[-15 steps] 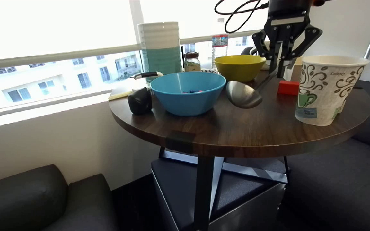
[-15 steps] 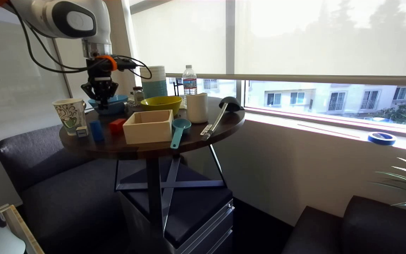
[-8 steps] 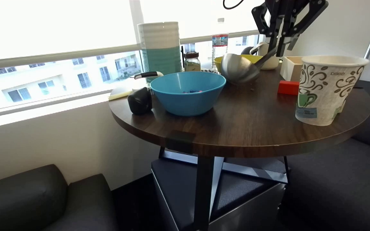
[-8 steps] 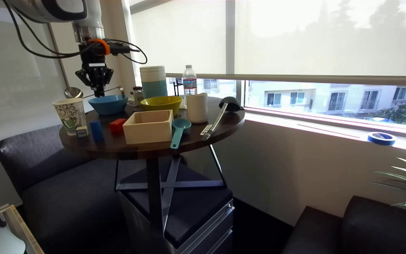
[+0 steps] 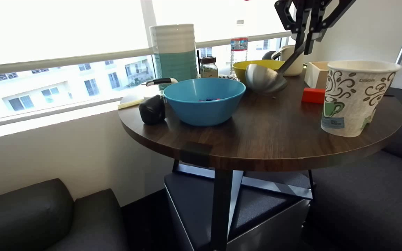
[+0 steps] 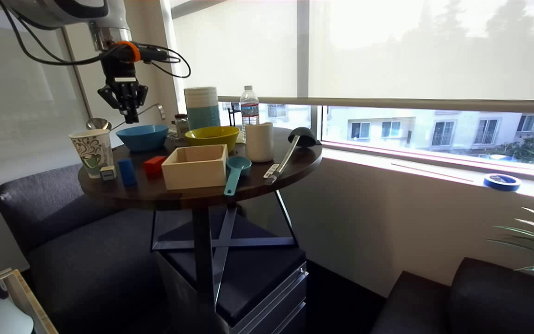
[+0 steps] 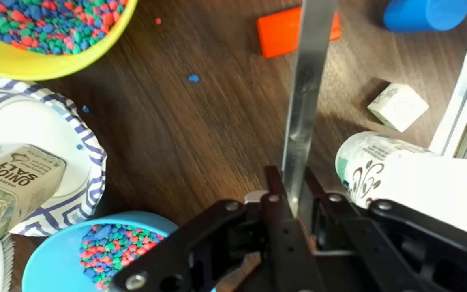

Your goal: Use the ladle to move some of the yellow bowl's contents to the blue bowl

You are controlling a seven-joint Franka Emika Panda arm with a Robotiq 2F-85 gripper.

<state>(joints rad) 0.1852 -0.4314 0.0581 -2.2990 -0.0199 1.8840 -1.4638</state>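
Note:
My gripper [image 5: 305, 45] is shut on the thin handle of the silver ladle [image 5: 264, 79], above the table. The gripper also shows in an exterior view [image 6: 131, 118] and the wrist view [image 7: 290, 174]. The ladle's cup hangs tilted, off the table; its contents cannot be made out. In the wrist view only the handle [image 7: 312, 73] shows. The blue bowl [image 5: 204, 109] stands beside the ladle cup and holds some coloured pebbles, seen in the wrist view [image 7: 55, 263]. The yellow bowl [image 6: 212, 139] stands farther along the table; in the wrist view [image 7: 51, 69] it is full of red, green and blue pebbles.
A patterned paper cup [image 5: 358, 99] stands near the table edge. A red block [image 5: 313, 95], blue cylinder [image 6: 127, 171], small cube [image 7: 399, 106] and wooden box [image 6: 195, 167] are near. An onion salt jar [image 7: 22, 178] is by a paper plate [image 7: 91, 190]. Stray pebbles lie on the table.
My gripper has risen with the ladle in it. The ladle's cup has lifted away from beside the blue bowl, then dipped slightly, and its handle end has tilted up. The bowls have not moved.

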